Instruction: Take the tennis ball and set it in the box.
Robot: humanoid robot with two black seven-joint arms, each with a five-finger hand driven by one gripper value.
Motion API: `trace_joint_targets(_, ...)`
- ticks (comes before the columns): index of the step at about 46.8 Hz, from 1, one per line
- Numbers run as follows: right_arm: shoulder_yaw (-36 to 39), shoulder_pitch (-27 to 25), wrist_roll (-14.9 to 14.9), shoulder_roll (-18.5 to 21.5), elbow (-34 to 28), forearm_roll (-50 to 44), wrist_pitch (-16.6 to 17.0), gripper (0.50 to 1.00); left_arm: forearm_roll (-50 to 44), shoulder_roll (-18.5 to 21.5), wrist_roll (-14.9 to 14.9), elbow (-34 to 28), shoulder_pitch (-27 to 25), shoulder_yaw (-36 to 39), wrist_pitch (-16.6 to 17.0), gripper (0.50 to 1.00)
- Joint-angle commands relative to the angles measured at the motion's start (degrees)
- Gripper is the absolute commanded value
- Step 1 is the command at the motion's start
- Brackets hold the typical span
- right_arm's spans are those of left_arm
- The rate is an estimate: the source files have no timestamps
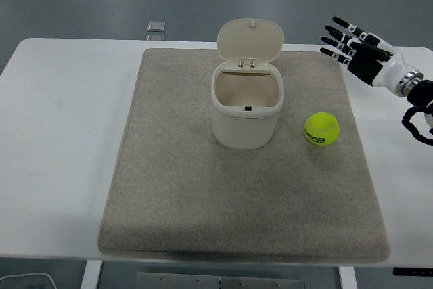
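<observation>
Nearest us, bottom of frame, we see the white table (54,167) edge and the front of one grey mat (189,201), nothing on that part. Mid-frame right of centre sits one tennis ball (321,129), yellow-green, on the mat, free of any hand, just beside the box (246,109) but not touching it. We judge the ball light, springy, with a fuzzy felt that grips well; it will roll if nudged, so take it from above with fingers wrapped around its widest part, opposite sides. One box, cream plastic, centre frame, its hinged lid (250,40) standing up at the back, mouth clear, inside looks empty. Farther, upper right, one right hand (358,49) hovers above the table well apart from the ball, fingers straight and spread wide, holding nothing. Left arm we do not see. Far upper left of centre, one small grey item (156,27) at the table's back edge, too small to identify.
</observation>
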Motion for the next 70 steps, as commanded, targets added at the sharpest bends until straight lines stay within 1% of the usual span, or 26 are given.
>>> trace_joint_targets(1,0.1,0.5,0.1,-0.2,-0.2,0.1,0.1,0.907,0.0,0.0,0.0,0.0,0.0,-0.1,0.0,0.992)
trace_joint_targets(11,0.1,0.9,-0.1,-0.4,-0.2,-0.7,0.3,0.907,0.0,0.0,0.0,0.0,0.0,-0.1,0.0,0.992)
trace_joint_targets(23,-0.2,1.0,0.4,-0.8,-0.4,-1.2,0.6,0.907,0.0,0.0,0.0,0.1,0.0,-0.1,0.0,0.992)
trace_joint_targets(36,-0.1,1.0,0.3,-0.9,0.1,-7.3,0.6,0.909,0.0,0.0,0.0,0.0,0.0,-0.1,0.0,0.992)
trace_joint_targets(39,-0.1,1.0,0.3,-1.0,0.1,-9.1,1.0,0.907,0.0,0.0,0.0,0.0,0.0,-0.1,0.0,0.992)
trace_joint_targets(45,0.1,1.1,0.5,-2.3,0.2,-14.5,3.2,0.907,0.0,0.0,0.0,0.0,0.0,-0.1,0.0,0.992)
trace_joint_targets(49,0.1,1.7,0.8,-3.1,1.4,-18.1,3.7,0.907,0.0,0.0,0.0,0.1,0.0,-0.1,0.0,0.992)
trace_joint_targets(56,-0.4,3.2,3.0,-5.2,5.2,-26.7,3.8,0.907,0.0,0.0,0.0,0.0,0.0,-0.1,0.0,0.992)
trace_joint_targets(59,-0.5,3.7,3.7,-6.0,6.9,-32.1,3.8,0.907,0.0,0.0,0.0,0.0,0.0,-0.1,0.0,0.992)
trace_joint_targets(64,-0.5,4.3,5.8,-8.0,9.9,-41.3,3.7,0.905,0.0,0.0,0.0,0.1,0.0,-0.1,0.0,0.992)
trace_joint_targets(70,-0.7,4.3,6.9,-9.8,11.8,-49.5,3.8,0.905,0.0,0.0,0.0,0.0,0.0,-0.1,0.0,0.992)
